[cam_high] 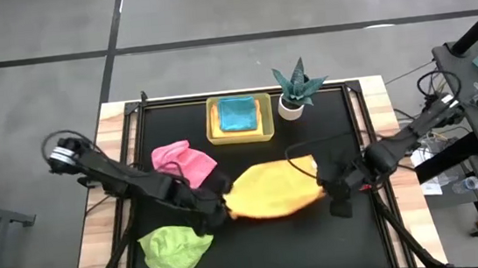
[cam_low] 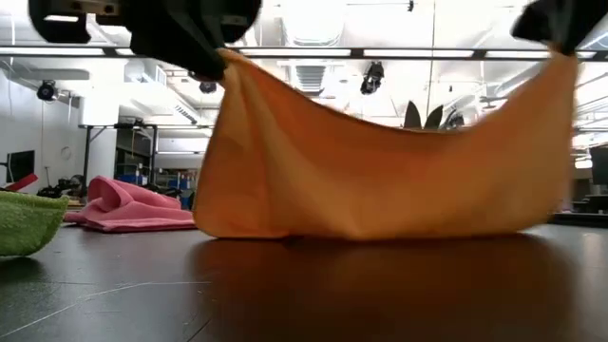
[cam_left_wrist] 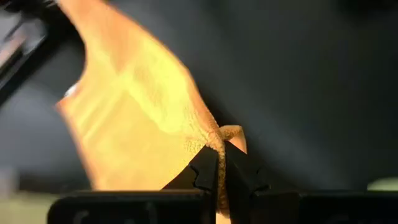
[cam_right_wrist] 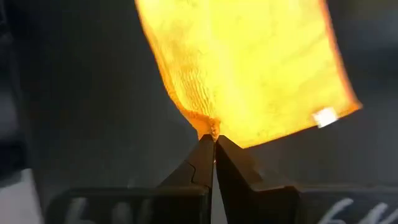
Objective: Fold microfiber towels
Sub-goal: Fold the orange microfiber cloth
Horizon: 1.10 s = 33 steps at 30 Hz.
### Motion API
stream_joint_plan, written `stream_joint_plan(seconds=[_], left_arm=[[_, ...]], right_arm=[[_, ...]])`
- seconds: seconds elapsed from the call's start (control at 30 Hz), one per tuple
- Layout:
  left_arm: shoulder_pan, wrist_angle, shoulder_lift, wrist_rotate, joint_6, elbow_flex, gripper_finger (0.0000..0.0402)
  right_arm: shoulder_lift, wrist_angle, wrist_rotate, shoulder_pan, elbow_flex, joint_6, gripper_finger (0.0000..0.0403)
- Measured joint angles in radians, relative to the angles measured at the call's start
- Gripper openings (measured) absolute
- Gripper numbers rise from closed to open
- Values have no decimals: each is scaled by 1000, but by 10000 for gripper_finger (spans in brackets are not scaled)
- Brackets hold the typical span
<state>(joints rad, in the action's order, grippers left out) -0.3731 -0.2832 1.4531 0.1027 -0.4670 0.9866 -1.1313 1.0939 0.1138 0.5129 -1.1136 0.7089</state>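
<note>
- Orange towel (cam_high: 273, 192) lifted in front of the tray (cam_high: 241, 135), lower edge touching the counter (cam_high: 320, 249).
- Left gripper (cam_left_wrist: 219, 163) pinching one corner, right gripper (cam_right_wrist: 214, 144) the other.
- Thin pinches: could slip, dropping a corner and skewing the fold.

Left gripper (cam_left_wrist: 219, 163) is pinched tight on one corner of the orange towel (cam_left_wrist: 146, 121); fabric bunches into a small fold right at the fingertips (cam_left_wrist: 204, 167), a bit of edge poking out past them. From that pinch the towel spreads away from the gripper as a wide sheet, hanging slack with soft creases, weave texture visible near the gripper. Its far corner runs up to a dark blurred shape at the frame's edge; can't tell what that is. A small pale tag (cam_left_wrist: 70, 91) sits on the towel's far edge. Behind the towel: dark table (cam_left_wrist: 311, 74).
</note>
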Motion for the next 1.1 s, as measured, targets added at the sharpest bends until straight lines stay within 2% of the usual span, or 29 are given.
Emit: stream_joint_plan(seconds=[0.13,0.27,0.4,0.53,0.73,0.97,1.03,1.1], left_arm=[[-17,158,129,-34,66,-9,0],[-23,249,238,-93,127,-6,8],[-20,258,276,-169,182,3,52],[-16,247,258,-169,172,3,114],[-12,123,167,-145,170,3,187],[-12,-7,56,-112,200,1,201],[-12,-10,33,-84,200,0,200],[-12,-10,16,-39,200,-12,196]], right_arm=[[0,-113,-121,18,104,80,8],[0,-218,-241,20,196,123,8],[0,-252,-271,17,247,162,9],[5,-250,-300,17,262,189,24],[32,-239,-301,17,232,169,72],[104,-240,-290,17,173,103,124],[128,-244,-216,18,167,45,131],[144,-254,-47,17,173,-13,132]])
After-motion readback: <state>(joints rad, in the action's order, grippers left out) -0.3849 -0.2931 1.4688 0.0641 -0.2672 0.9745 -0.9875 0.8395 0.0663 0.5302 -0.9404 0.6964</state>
